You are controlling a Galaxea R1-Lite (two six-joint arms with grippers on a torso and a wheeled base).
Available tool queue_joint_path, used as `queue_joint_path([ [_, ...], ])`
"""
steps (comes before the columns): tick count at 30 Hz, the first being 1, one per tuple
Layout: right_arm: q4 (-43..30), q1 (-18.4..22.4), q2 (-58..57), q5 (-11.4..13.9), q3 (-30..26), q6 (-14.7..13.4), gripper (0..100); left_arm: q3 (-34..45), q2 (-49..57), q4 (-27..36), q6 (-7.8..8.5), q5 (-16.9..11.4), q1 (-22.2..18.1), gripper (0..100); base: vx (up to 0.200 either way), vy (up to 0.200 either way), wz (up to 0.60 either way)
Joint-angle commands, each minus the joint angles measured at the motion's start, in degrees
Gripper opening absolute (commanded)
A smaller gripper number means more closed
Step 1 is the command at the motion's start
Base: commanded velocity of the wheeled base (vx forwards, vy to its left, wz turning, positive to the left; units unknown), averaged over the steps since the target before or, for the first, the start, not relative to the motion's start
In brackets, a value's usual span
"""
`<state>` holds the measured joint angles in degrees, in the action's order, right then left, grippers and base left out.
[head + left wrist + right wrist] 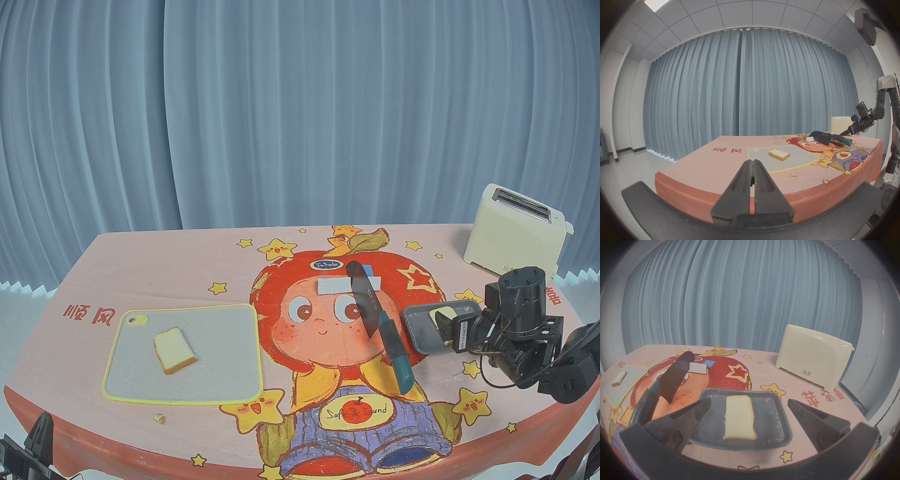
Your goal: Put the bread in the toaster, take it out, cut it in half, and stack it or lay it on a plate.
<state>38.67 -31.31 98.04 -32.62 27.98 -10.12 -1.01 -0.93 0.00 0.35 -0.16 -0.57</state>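
Bread half (739, 416) lies on tray (770, 424), just before parted right pincer (749, 402).

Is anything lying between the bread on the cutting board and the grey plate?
Yes. The knife lies between the cutting board and the plate, its blade across a small white block.
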Motion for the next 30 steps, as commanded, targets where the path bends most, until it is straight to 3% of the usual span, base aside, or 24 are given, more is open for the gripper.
queue_joint_path([
  [1,-0.08,0.02,-1.62,0.01,0.24,0.19,100,1.01,0.93,0.00,0.00,-0.02,-0.04,0,0.000,0.000,0.00],
  [20,0.00,0.90,-3.29,0.45,0.24,0.27,100,1.01,0.93,0.00,-0.09,-0.02,-0.04,0,0.000,0.000,0.00],
  [30,0.00,4.15,-5.49,0.72,0.24,0.27,100,1.01,0.93,0.00,-0.18,-0.02,-0.04,0,0.000,0.000,0.00],
])
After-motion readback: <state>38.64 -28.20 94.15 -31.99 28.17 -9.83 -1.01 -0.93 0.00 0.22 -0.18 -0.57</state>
